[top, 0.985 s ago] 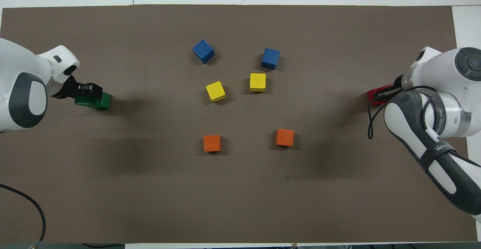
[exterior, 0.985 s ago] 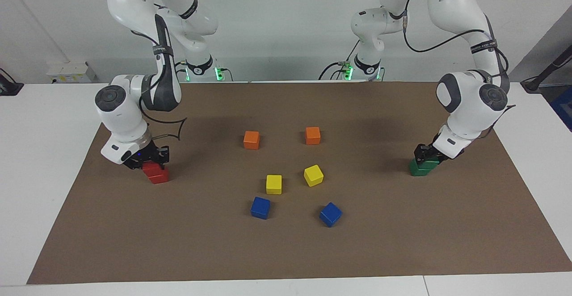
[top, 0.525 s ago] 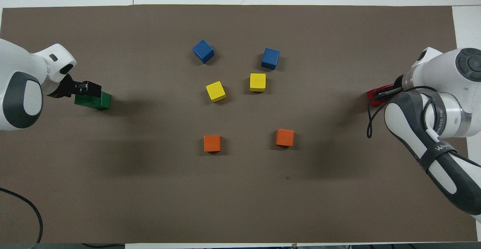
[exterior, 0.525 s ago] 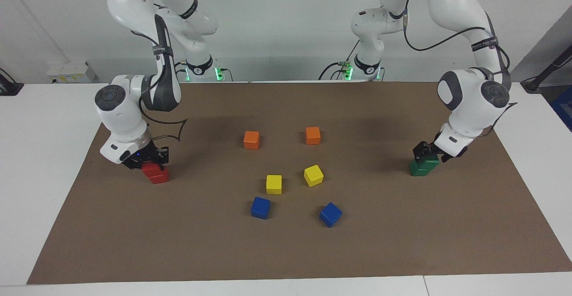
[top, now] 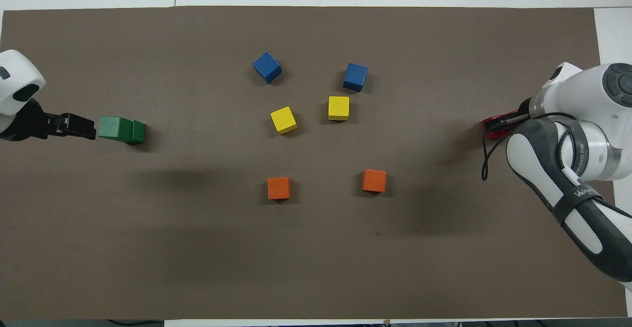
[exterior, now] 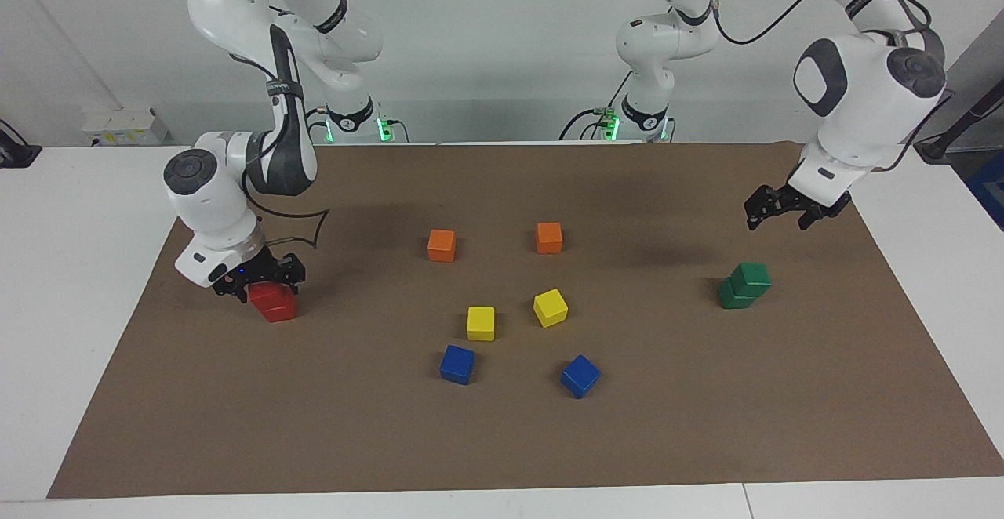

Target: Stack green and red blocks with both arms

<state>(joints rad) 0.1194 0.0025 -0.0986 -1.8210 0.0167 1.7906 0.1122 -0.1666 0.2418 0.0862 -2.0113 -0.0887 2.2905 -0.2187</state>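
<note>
On the mat (exterior: 706,425) we find a two-block stack (exterior: 743,285) at the left arm's end and a second stack (exterior: 274,302) at the right arm's end, well apart. Between them lie six loose blocks: the nearest pair (exterior: 441,244) to the robots, then the middle pair (exterior: 481,323), then the farthest pair (exterior: 457,364).

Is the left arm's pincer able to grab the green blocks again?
Probably yes: the left pincer hangs open above the green blocks, and nothing stands between them.
</note>
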